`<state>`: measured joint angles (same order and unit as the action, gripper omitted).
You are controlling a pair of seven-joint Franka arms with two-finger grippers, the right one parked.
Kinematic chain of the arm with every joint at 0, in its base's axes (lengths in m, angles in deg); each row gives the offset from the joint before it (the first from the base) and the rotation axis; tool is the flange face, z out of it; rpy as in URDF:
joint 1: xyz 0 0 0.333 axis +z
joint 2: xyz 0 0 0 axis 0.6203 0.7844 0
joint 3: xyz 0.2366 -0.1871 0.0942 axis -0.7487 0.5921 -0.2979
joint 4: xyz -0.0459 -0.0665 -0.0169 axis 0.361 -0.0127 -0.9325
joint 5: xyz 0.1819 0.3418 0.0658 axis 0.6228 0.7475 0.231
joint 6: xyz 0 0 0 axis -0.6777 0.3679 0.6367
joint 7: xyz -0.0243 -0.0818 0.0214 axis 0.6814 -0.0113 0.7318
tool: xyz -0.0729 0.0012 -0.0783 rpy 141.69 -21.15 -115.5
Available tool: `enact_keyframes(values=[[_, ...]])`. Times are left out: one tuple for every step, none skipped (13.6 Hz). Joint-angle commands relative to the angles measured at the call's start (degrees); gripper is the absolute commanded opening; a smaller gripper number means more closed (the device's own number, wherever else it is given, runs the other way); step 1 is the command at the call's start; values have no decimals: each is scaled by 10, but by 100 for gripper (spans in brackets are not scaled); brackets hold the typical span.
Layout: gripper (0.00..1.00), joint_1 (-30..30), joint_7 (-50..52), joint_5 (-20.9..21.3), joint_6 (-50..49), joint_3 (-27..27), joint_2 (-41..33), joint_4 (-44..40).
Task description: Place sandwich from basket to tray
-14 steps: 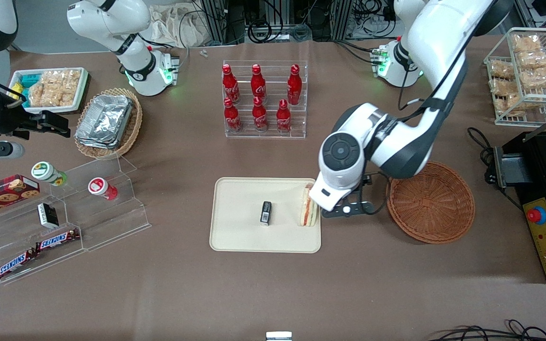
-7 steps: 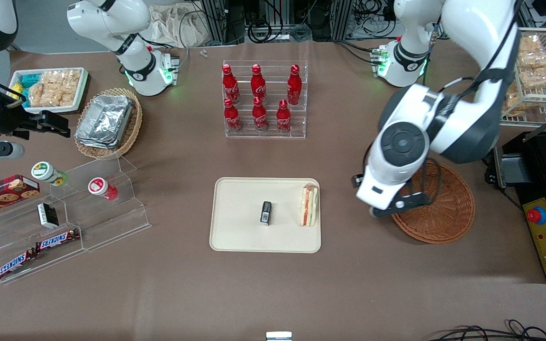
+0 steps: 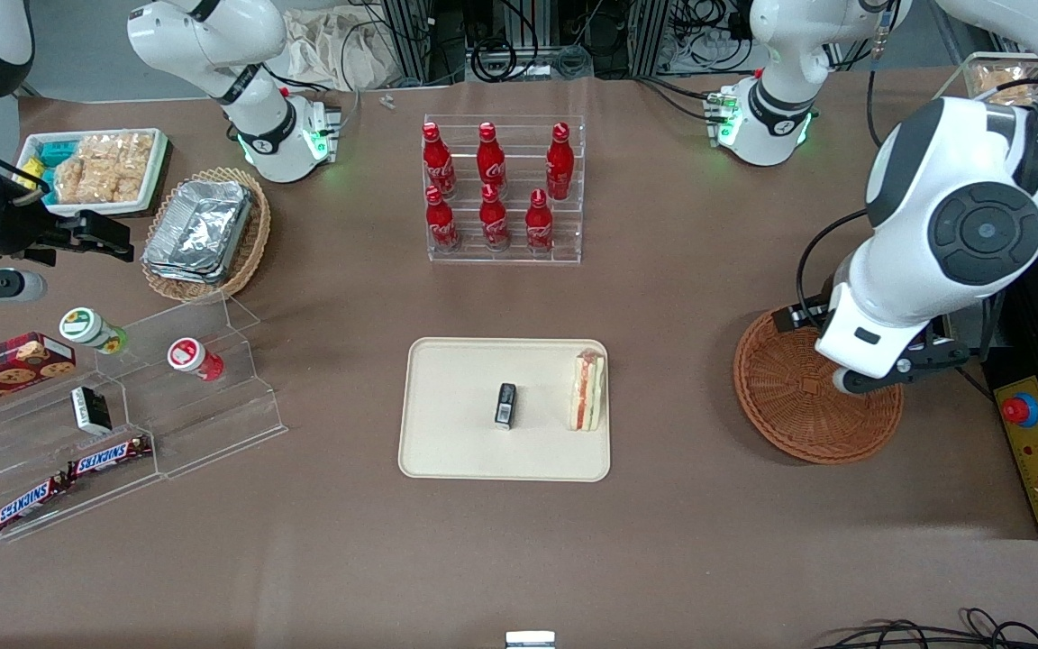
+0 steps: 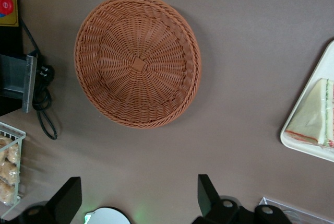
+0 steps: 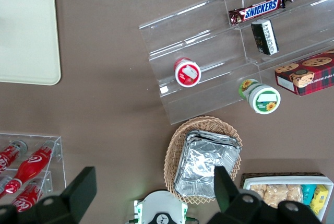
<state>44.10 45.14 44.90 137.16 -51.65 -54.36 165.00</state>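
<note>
The sandwich (image 3: 587,392), a white bread wedge with orange-red and green filling, lies on the cream tray (image 3: 456,451) at its edge nearest the basket; it also shows in the left wrist view (image 4: 314,119) on the tray (image 4: 305,144). The round reddish-brown wicker basket (image 3: 798,410) stands empty beside the tray, toward the working arm's end, and shows whole in the left wrist view (image 4: 137,60). My left gripper (image 3: 897,371) is open and empty, raised above the basket's rim; its dark fingers (image 4: 207,195) stand wide apart.
A small black item (image 3: 505,404) lies mid-tray. A rack of red bottles (image 3: 501,189) stands farther from the camera. A yellow control panel with a red button (image 3: 1037,442) sits beside the basket. Acrylic steps with snacks (image 3: 122,424) and a pale basket of foil trays (image 3: 204,230) lie toward the parked arm's end.
My left gripper has drawn away from the sandwich on the tray, moved across over the basket and risen. The sandwich stays on the tray where it was let go.
</note>
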Motion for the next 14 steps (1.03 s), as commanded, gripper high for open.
enact_keyframes(values=[[99,25,-17,-11,-6,3,-20,21],[100,30,-37,-11,-8,2,-23,22],[100,29,-60,-11,-15,-4,-30,22],[100,21,-78,-12,-18,-33,-32,22],[100,-1,-100,-18,-18,-63,-39,22],[100,-18,-126,-32,-19,-103,-47,24],[100,-32,-157,-48,-19,-138,-56,24],[100,-39,-194,-58,-22,-167,-63,24],[100,-40,-223,-68,-31,-188,-66,24],[100,-40,-245,-73,-33,-199,-68,24],[100,-41,-262,-73,-33,-209,-68,24],[100,-42,-276,-73,-33,-221,-68,24],[100,-48,-290,-80,-32,-239,-68,23],[100,-52,-302,-93,-31,-255,-68,23]])
